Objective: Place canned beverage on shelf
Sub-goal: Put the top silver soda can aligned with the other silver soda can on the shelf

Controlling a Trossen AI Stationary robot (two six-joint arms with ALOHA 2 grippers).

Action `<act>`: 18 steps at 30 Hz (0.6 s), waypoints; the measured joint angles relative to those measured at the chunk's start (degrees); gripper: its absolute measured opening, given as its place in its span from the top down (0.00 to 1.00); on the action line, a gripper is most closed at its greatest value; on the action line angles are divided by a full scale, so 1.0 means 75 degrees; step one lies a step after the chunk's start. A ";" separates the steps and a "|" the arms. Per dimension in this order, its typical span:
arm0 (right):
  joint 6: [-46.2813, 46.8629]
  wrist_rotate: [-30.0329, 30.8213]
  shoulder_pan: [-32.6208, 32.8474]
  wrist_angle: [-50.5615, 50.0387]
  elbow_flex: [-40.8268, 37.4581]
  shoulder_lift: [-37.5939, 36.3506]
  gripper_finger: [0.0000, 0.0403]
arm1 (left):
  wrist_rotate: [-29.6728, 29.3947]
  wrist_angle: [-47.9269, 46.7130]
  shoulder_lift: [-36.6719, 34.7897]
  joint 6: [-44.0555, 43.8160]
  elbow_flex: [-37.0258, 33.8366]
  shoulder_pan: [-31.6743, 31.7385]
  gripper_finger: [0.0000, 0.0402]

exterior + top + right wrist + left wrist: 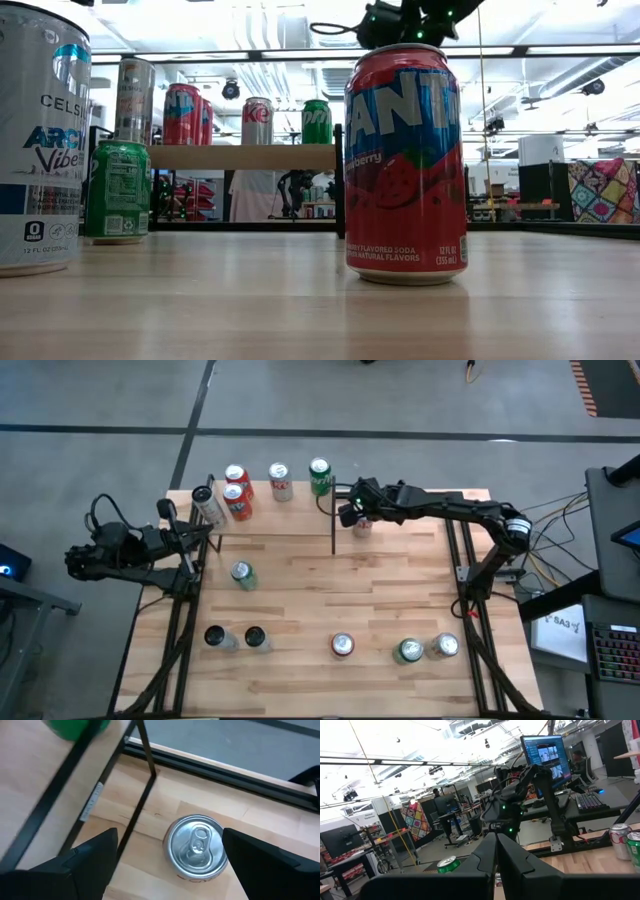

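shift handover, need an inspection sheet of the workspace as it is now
surface: plank-striped tabletop, cans scattered on it
job's things: shelf carries five cans; silver-topped can stands on the table beside the shelf post
clutter: six loose cans at the near edge and middle
end effectors: right end effector open, above that can; left end effector shut, at the table's left edge
cables: bundle right of the table
surroundings: desks, monitors, a person seated

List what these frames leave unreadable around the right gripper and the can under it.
- Can: the right wrist view shows only its silver top; the label is hidden. In the high view the right gripper covers most of it.
- Low view: the Fanta can blocks the table behind it, so that can is unseen.
- Shelf: cut off in the right wrist view; only posts and a blurred green can show.
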 joint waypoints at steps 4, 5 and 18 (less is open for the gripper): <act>0.0153 0.0037 -0.0003 -0.0027 0.0000 0.0193 0.14 | 0.0000 -0.0003 0.0000 0.0000 0.0000 0.0000 1.00; 0.0156 0.0037 0.0000 -0.0025 0.0000 0.0233 0.14 | 0.0000 -0.0003 0.0000 0.0000 0.0000 0.0001 1.00; 0.0208 0.0069 -0.0102 -0.0189 -0.0003 0.0448 0.14 | 0.0000 -0.0006 0.0000 -0.0001 0.0000 0.0000 1.00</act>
